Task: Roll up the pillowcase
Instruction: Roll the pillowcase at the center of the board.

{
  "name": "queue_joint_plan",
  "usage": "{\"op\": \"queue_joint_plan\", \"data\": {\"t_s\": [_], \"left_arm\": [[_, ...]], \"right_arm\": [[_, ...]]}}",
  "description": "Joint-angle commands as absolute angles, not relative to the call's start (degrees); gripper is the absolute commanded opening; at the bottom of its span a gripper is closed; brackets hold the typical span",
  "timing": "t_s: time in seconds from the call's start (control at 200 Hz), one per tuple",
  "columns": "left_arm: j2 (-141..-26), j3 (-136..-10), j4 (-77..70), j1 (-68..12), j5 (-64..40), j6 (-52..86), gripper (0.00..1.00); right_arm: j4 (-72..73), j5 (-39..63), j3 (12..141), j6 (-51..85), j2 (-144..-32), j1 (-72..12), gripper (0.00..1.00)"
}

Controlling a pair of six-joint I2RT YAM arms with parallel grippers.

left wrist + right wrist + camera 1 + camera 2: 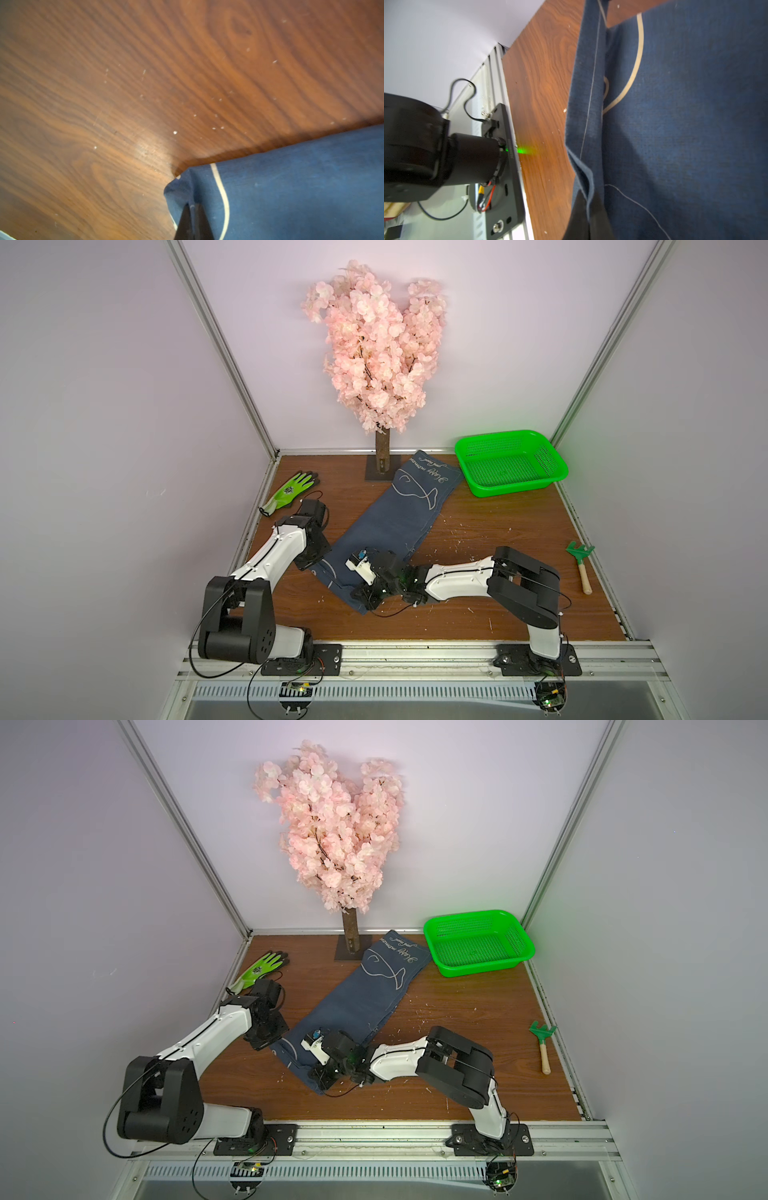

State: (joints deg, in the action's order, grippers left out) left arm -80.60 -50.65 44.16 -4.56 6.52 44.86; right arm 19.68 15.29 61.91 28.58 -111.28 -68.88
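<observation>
The navy pillowcase (399, 514) (361, 1002), with white fish outlines and lettering, lies flat and slantwise on the wooden table (478, 531), its far end by the tree base. Both grippers are at its near end. In the left wrist view my left gripper (192, 207) is shut on the pillowcase (291, 187) at a slightly lifted corner. In the right wrist view my right gripper (588, 200) is shut on the stitched hem of the pillowcase (685, 124), which stands up in a fold. In both top views the wrists hide the fingertips.
A pink blossom tree (382, 348) stands at the back on a dark base plate. A green basket (511, 462) sits back right. A lime-green glove (291, 489) lies back left, behind the left arm. A small rake (582, 560) lies by the right edge.
</observation>
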Motion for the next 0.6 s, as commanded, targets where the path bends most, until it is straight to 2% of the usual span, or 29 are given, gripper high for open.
{"op": "queue_joint_plan", "data": {"t_s": [0.0, 0.595], "left_arm": [[-81.97, -52.61, 44.21, -5.13, 7.22, 43.59, 0.01], [-88.89, -56.25, 41.69, -5.52, 6.74, 43.48, 0.03]], "right_arm": [[20.89, 16.35, 60.96, 29.36, -107.55, -68.55, 0.00], [17.33, 13.99, 60.55, 25.17, -108.43, -64.52, 0.00]]}}
